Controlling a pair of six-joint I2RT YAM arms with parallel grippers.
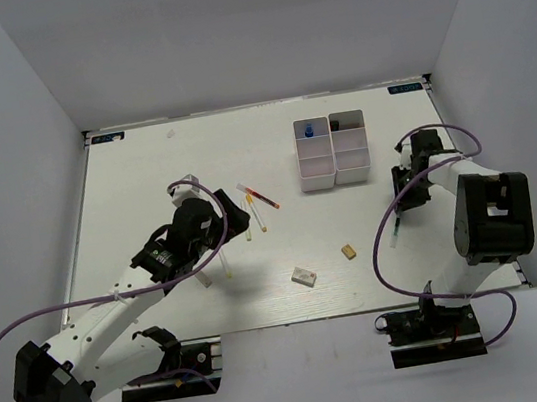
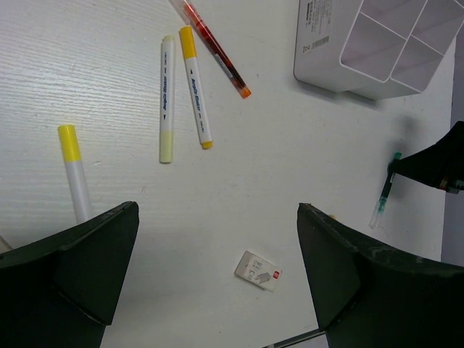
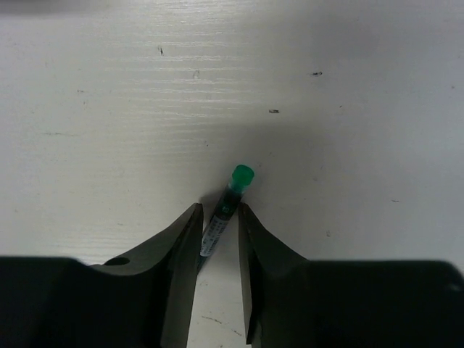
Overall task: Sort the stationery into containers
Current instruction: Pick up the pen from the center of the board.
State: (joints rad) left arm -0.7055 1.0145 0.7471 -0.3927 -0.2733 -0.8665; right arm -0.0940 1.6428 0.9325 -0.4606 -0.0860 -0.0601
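- The left gripper [image 2: 217, 208] is spread wide; a yellow-capped marker [image 2: 72, 170] is half hidden by it.
- A green-capped pen [image 3: 239, 177] is straddled by the right gripper [image 3: 219, 206], lower end hidden.

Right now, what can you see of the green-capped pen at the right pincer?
The green-capped pen is thin, with a clear plastic-looking barrel, dark inside, and a rounded green cap. It seems to lie slanted on the white table, right of the white bins. The right pincer straddles its barrel below the cap, jaws close on both sides; whether they pinch it is unclear.
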